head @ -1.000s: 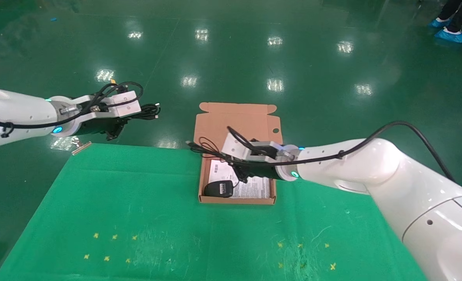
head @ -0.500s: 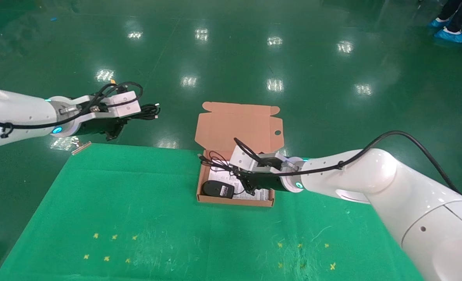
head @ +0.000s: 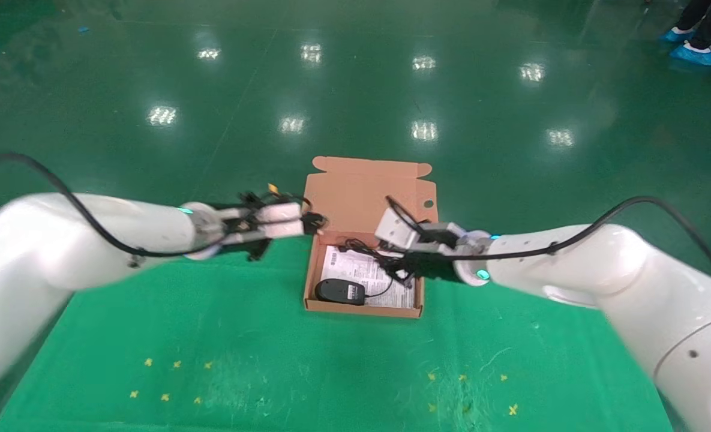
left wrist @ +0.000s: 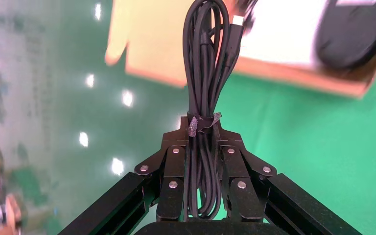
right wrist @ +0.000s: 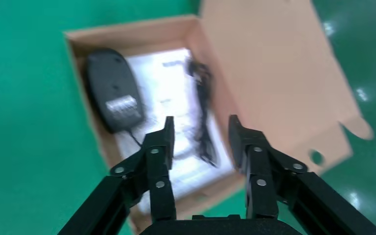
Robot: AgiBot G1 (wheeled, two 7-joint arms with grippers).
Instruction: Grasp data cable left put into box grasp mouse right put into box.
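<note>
The box [head: 361, 309] lies open at the table's far middle, its lid [head: 367, 192] folded back. The mouse [head: 338, 291] lies label up in its near left corner, with its thin cord [head: 361, 247] bunched over the white sheet. My left gripper [head: 314, 223] is at the box's far left corner, shut on the data cable [head: 319, 219]. In the left wrist view the cable [left wrist: 203, 73] stands bundled between the shut fingers [left wrist: 174, 161] and reaches toward the box [left wrist: 147, 49]. My right gripper [head: 401, 270] hovers open and empty over the box's right side. The right wrist view shows its spread gripper [right wrist: 200, 128] above the mouse [right wrist: 112, 88] and cord [right wrist: 203, 112].
The green cloth table [head: 211, 336] has yellow cross marks near the front left [head: 169, 378] and front right [head: 469, 390]. The box's lid overhangs the table's far edge above the glossy green floor [head: 355, 90]. A person's blue shoe covers [head: 694, 54] show at the far back right.
My left arm has swung in from far left, carrying the data cable to the box's left edge. My right gripper has drawn back to the right, leaving the mouse in the box.
</note>
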